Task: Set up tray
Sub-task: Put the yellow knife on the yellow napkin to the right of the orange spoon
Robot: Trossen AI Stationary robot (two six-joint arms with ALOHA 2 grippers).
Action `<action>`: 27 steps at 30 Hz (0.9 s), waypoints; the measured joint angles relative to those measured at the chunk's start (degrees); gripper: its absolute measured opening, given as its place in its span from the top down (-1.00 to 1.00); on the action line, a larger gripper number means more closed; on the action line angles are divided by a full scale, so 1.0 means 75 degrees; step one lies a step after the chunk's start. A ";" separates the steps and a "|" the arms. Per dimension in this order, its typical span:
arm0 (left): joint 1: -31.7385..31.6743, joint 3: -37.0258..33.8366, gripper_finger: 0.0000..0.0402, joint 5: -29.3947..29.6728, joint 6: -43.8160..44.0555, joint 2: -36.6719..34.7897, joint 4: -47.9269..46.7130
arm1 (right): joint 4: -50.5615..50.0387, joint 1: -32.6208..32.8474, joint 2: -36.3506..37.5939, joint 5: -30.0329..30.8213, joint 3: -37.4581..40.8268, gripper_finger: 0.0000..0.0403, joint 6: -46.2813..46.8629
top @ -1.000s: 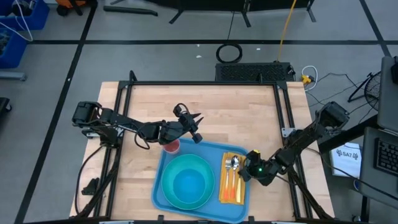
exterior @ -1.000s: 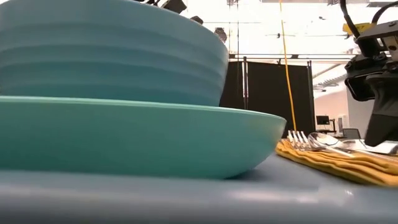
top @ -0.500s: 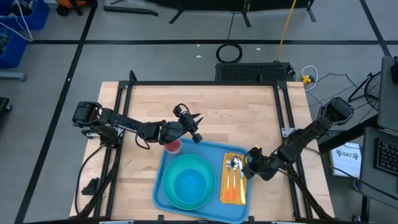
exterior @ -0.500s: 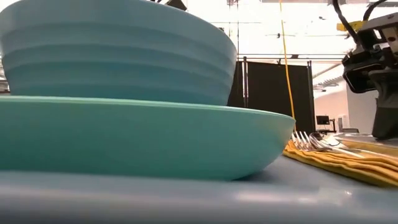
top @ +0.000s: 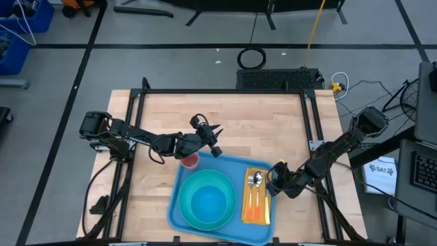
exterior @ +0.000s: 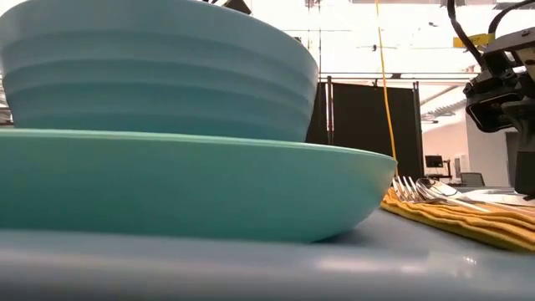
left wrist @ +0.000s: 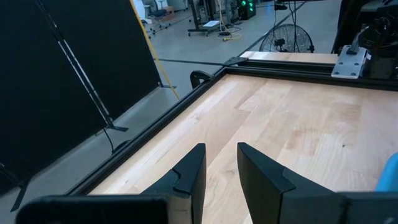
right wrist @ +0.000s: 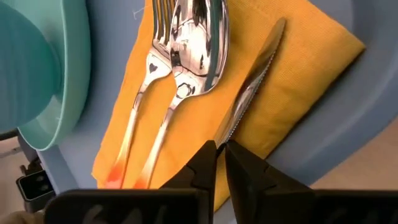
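Note:
The blue tray (top: pixel 232 164) lies at the table's near edge. On it a teal bowl (top: pixel 207 205) sits in a teal plate (top: pixel 181 191), and a yellow napkin (top: pixel 257 198) carries a fork (right wrist: pixel 146 81), a spoon (right wrist: pixel 196 43) and a knife (right wrist: pixel 252 87). A red cup (top: pixel 189 161) stands at the tray's far left corner. My right gripper (right wrist: pixel 221 149) hovers low at the napkin's right side, fingers shut, over the knife's blade. My left gripper (top: pixel 216 131) is open above bare table beyond the cup, holding nothing. My right gripper has its shut fingertips (right wrist: pixel 208 155) right over the knife where the blade (right wrist: pixel 227 127) runs under them, coming slanting from the table's right. The knife lies flat on the napkin. Whether the fingers touch it, I cannot tell.
Bare wooden table (top: pixel 259 123) stretches from the tray to the far edge, framed by black rails (top: pixel 225 91). In the low view the plate (exterior: pixel 192 184) and bowl (exterior: pixel 159 75) fill the foreground, with the napkin (exterior: pixel 451 217) behind them on the right.
My right gripper has moved a little toward the far edge and right, staying over the napkin's right side. In the low view it rose, then came down again. The left arm has kept still.

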State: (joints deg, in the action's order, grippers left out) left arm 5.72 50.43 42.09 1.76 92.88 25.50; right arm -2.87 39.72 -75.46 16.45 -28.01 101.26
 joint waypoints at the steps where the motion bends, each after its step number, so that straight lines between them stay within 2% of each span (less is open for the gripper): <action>1: 0.0000 0.0000 0.52 0.0000 0.0000 0.0000 0.0000 | 0.0008 0.0000 0.0000 -0.0006 0.0000 0.88 0.0007; 8: 0.0000 0.0000 0.52 0.0003 0.0000 0.0000 -0.0021 | 0.0230 0.0000 0.0000 0.0156 0.0000 0.92 0.0177; 12: 0.0000 0.0000 0.52 0.0003 0.0000 0.0000 -0.0038 | 0.0177 0.0003 0.0000 -0.0024 0.0000 0.85 0.0194; 23: 0.0000 0.0000 0.52 0.0004 0.0001 -0.0001 -0.0049 | 0.0196 -0.0198 0.0000 -0.0010 -0.0006 0.33 0.0123; 27: 0.0000 0.0000 0.52 0.0006 0.0000 0.0000 -0.0053 | 0.0238 -0.0259 0.0003 -0.0025 -0.0012 0.20 0.0007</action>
State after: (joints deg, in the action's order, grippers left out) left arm 5.72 50.43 42.13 1.76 92.88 25.10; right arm -1.09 37.78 -75.44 16.25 -28.10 101.31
